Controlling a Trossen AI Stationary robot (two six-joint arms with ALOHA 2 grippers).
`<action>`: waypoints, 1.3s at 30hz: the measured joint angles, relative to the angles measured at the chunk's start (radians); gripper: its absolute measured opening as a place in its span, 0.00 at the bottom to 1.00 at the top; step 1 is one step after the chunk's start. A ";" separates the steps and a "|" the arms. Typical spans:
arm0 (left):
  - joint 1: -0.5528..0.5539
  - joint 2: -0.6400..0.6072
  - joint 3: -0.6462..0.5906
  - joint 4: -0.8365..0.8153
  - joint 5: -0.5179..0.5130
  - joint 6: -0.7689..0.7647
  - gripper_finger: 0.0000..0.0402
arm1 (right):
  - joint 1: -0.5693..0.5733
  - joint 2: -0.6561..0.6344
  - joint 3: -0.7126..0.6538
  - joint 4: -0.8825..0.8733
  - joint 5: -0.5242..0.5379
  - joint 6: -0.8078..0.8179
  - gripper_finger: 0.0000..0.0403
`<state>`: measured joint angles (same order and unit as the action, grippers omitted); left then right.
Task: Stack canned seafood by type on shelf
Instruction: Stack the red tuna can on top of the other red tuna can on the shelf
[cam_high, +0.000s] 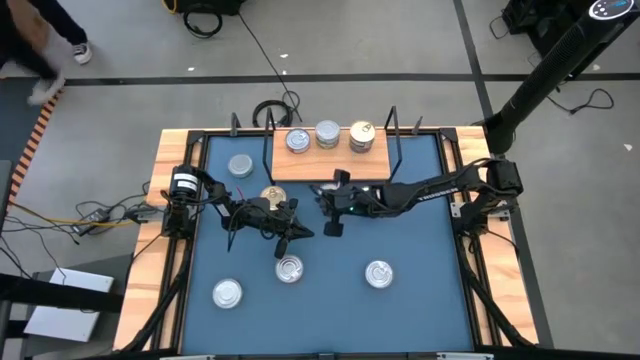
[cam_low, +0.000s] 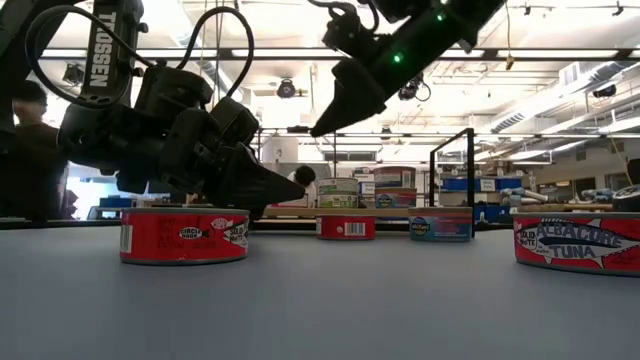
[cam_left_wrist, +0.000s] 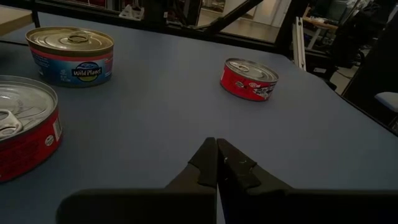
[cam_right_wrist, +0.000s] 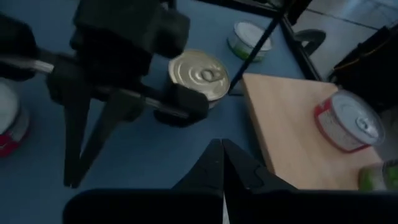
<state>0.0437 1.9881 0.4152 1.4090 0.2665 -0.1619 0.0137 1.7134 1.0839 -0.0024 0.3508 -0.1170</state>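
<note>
Both grippers, left (cam_high: 303, 234) and right (cam_high: 331, 229), were seen clenched and empty mid-frame, below the shelf (cam_high: 330, 160).

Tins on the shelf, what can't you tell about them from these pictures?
- High view: shelf tins too small to read types; the stack hides its lower tins.
- Low view: the left arm blocks part of the shelf; the labels there are too far off.
- Right wrist view: one tin blurred, another cut by the edge.

Tins (cam_left_wrist: 74, 56) read "Wild Planet"; another (cam_low: 577, 243) "Albacore Tuna".
</note>
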 joint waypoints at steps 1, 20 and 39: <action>0.000 0.000 0.000 0.000 0.000 0.000 0.01 | -0.001 0.000 -0.016 0.020 -0.001 0.009 0.01; 0.000 0.000 0.000 -0.008 0.001 -0.003 0.01 | 0.063 -0.076 -0.253 0.380 -0.077 0.117 0.01; -0.065 0.000 0.000 0.016 0.017 -0.006 0.01 | 0.076 -0.290 -0.501 0.544 -0.143 0.062 0.01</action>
<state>-0.0209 1.9877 0.4152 1.4254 0.2839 -0.1684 0.0892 1.4236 0.5834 0.5421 0.2081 -0.0548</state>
